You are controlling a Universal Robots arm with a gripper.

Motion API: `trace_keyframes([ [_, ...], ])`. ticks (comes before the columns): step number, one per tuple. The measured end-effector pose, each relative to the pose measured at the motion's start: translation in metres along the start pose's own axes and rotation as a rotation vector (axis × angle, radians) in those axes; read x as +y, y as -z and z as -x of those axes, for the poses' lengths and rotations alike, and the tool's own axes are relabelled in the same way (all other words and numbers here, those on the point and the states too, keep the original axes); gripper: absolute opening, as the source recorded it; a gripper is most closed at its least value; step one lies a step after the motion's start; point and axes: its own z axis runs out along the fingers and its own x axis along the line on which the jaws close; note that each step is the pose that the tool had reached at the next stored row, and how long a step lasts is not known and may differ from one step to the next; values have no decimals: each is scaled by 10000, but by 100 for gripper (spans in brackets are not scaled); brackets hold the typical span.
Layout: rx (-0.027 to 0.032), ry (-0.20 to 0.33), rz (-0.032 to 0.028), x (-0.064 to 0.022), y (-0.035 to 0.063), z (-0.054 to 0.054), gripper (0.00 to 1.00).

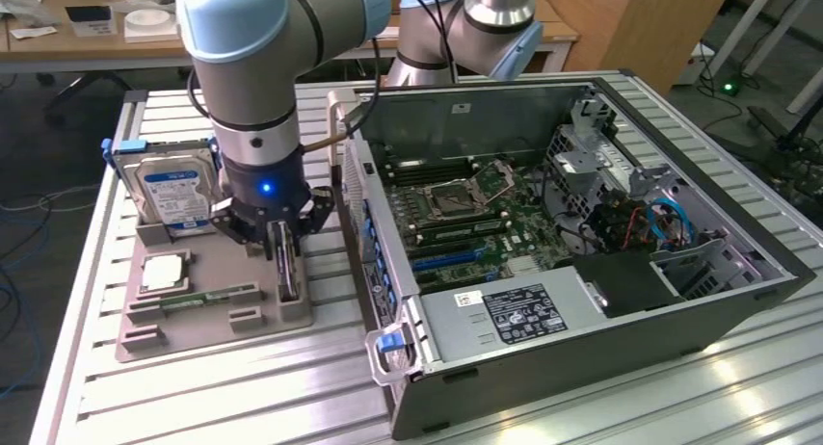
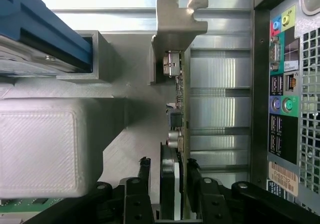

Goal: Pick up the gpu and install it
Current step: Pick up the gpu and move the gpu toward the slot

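Jaws straddle the upright gpu (image 2: pixel 180 114), not yet clamped.

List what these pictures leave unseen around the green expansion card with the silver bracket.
- Green gpu with black cooler and silver bracket: edge-on in the wrist view, so its faces are hidden. In the exterior view the black gripper covers its upper part.
- Its foot in the grey printed tray: sunk in its slot, hidden in both views.
- Slots on the green motherboard: too small in the exterior view to tell a free one.
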Motion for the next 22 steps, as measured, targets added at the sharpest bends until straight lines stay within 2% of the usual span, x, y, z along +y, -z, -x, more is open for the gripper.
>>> trace_keyframes([
  [15,5,0,1,0,9,4,41],
  [17,5,0,0,0,9,4,39],
  [18,5,-1,0,0,9,4,32],
  [22,5,0,1,0,9,9,32],
])
